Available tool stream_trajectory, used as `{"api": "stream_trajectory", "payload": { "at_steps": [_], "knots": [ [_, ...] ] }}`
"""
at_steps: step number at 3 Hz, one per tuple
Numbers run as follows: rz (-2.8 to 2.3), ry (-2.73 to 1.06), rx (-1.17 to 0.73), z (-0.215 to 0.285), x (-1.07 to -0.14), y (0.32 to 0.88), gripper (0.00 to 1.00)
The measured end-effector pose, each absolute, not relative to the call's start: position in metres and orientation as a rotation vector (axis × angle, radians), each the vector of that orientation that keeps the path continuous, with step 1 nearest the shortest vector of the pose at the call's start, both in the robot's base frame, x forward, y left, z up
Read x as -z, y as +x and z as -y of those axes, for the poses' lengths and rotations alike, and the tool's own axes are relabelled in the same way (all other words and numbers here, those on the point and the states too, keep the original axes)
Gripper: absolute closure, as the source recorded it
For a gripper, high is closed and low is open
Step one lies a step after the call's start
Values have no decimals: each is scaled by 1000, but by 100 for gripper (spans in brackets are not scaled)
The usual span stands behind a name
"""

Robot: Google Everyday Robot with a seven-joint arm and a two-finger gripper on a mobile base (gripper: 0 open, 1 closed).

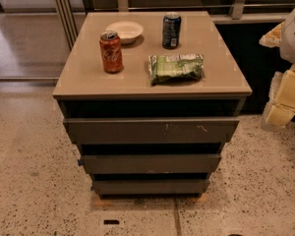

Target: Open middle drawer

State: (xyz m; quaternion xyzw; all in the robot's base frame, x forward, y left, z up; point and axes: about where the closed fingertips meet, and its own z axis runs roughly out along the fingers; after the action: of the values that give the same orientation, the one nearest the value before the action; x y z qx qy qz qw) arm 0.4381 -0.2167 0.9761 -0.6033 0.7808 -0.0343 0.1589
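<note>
The middle drawer point(151, 163) is a plain dark grey-brown front in the small cabinet, below the widest front with pale scratch marks point(152, 130) and above the narrowest front point(150, 186). All three fronts sit nearly flush, with dark gaps between them. My gripper point(281, 107) shows as pale white and yellowish parts at the right edge of the camera view, to the right of the cabinet about level with the cabinet top in the picture. It is apart from the drawers and touches nothing.
On the cabinet top point(78, 77) stand an orange soda can point(111, 51), a white bowl point(124, 31), a dark blue can point(171, 30) and a green chip bag point(176, 68). Speckled floor point(29, 171) surrounds the cabinet. A railing and dark wall stand behind.
</note>
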Motion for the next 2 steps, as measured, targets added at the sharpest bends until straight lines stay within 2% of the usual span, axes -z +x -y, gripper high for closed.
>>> {"api": "stream_trajectory", "payload": {
  "at_steps": [1, 2],
  "knots": [
    [-2232, -1725, 98, 217, -976, 438, 0],
    [-2228, -1720, 103, 217, -976, 439, 14]
  ]
}}
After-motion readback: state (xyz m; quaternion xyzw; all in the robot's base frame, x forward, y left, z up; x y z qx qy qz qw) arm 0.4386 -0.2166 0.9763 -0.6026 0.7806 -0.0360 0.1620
